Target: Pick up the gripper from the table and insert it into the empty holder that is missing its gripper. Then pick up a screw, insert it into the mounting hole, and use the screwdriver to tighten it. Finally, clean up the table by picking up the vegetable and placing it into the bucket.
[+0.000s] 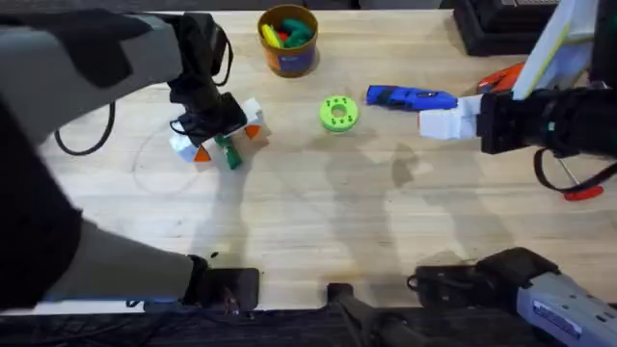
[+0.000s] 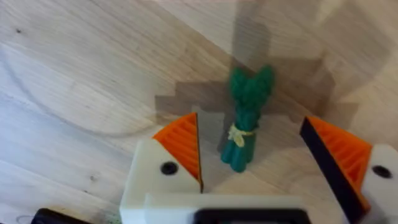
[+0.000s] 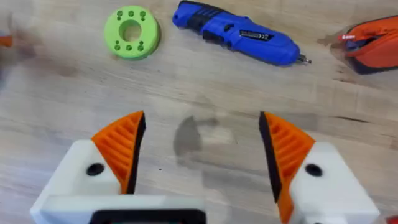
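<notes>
While the vegetable lies flat on the table, the left gripper hangs over it with fingers spread, gripping nothing.

Its stalk sits between the orange pads, nearer one of them, which looks like a line-up for a pinch. The bucket stands well beyond, path unobstructed. Away to the side, the right gripper waits open and empty short of the screwdriver and green disc.
</notes>
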`<state>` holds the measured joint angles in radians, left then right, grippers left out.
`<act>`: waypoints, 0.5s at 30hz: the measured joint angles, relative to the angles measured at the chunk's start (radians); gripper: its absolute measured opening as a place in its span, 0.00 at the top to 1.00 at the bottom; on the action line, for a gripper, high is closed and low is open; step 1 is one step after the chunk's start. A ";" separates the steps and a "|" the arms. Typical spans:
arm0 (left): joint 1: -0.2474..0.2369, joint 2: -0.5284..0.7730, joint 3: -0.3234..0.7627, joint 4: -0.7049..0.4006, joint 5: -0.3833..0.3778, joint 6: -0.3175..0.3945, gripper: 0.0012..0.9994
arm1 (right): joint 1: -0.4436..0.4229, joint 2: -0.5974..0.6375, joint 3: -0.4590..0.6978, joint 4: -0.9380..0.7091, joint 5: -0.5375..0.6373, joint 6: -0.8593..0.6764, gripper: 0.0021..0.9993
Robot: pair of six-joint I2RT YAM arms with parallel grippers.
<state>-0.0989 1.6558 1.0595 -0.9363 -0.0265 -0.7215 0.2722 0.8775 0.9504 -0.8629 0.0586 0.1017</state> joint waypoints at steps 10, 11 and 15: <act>0.032 0.043 0.004 0.017 0.021 -0.012 0.94 | 0.000 0.008 0.000 -0.013 0.000 0.000 0.02; 0.032 0.041 0.004 0.021 0.020 -0.006 0.98 | 0.000 0.008 0.000 -0.012 0.000 0.000 0.02; 0.032 0.045 0.004 0.020 0.023 0.024 0.98 | 0.000 0.008 0.000 -0.012 0.000 0.000 0.02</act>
<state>-0.0666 1.7008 1.0639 -0.9161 -0.0030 -0.6979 0.2722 0.8856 0.9501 -0.8753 0.0586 0.1017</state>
